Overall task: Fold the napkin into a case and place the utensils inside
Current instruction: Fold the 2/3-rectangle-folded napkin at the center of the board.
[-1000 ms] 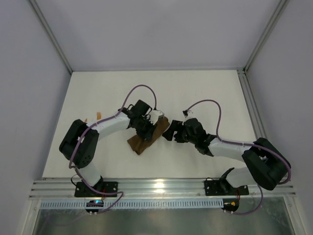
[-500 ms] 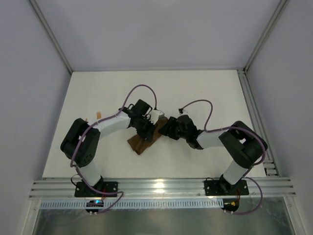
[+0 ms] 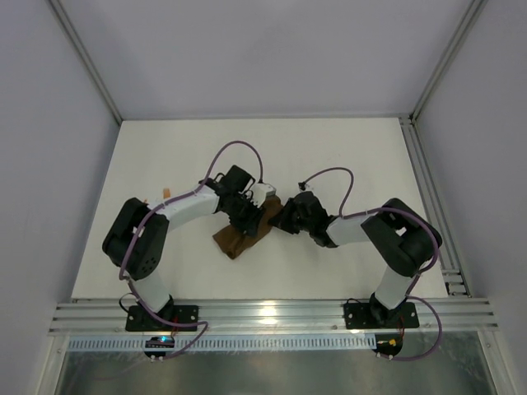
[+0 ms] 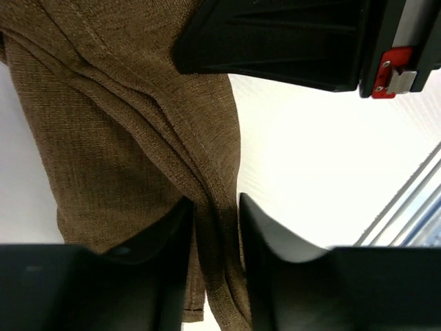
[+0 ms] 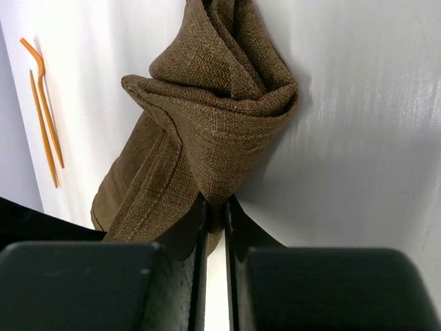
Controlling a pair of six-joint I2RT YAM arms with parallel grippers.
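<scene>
The utensils (image 5: pixel 45 117) are lying thin and light at left, apart from the soft, limp napkin (image 3: pixel 237 241) slumping mid-frame. The left tool (image 4: pixel 215 222) is straddling a fold narrowly, grip unclear; the right tool (image 5: pixel 215 207) is pinching a bunched corner, where layered cloth should be holding best

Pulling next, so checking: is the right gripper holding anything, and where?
The right gripper pinches the dark brown cloth napkin by a folded edge of its bunched end.
</scene>
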